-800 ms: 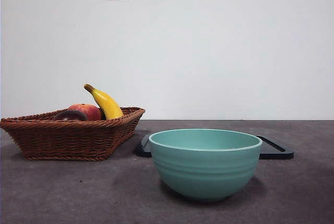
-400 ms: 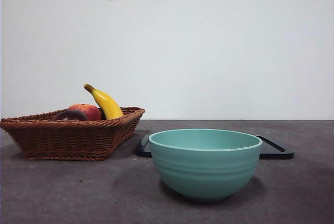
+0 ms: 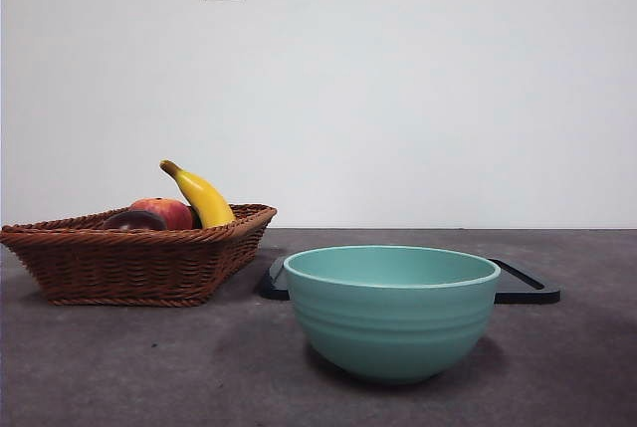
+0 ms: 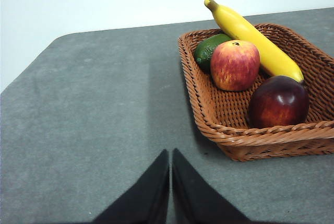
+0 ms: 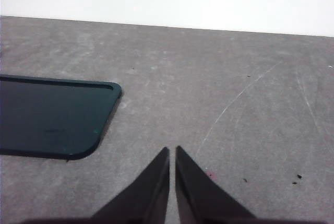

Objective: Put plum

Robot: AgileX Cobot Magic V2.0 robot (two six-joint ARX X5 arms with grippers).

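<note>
The plum [image 4: 278, 102] lay inside the wicker basket [image 4: 219, 114] at its near corner, just beside a red-orange peach [image 4: 235, 65], with a banana [image 4: 255, 41] and a green fruit [image 4: 209, 50] behind them. The left gripper [image 4: 170, 153] hung over bare table short of the basket, jaws pressed together and holding nothing. The right gripper [image 5: 172, 151] was likewise clenched and empty, beside a dark tray [image 5: 52, 117]. A teal bowl [image 3: 391, 313] stood in front.

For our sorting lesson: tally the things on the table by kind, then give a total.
Fruit: 4 (plum, peach, banana, green fruit)
Basket: 1
Bowl: 1
Tray: 1
Total: 7
</note>
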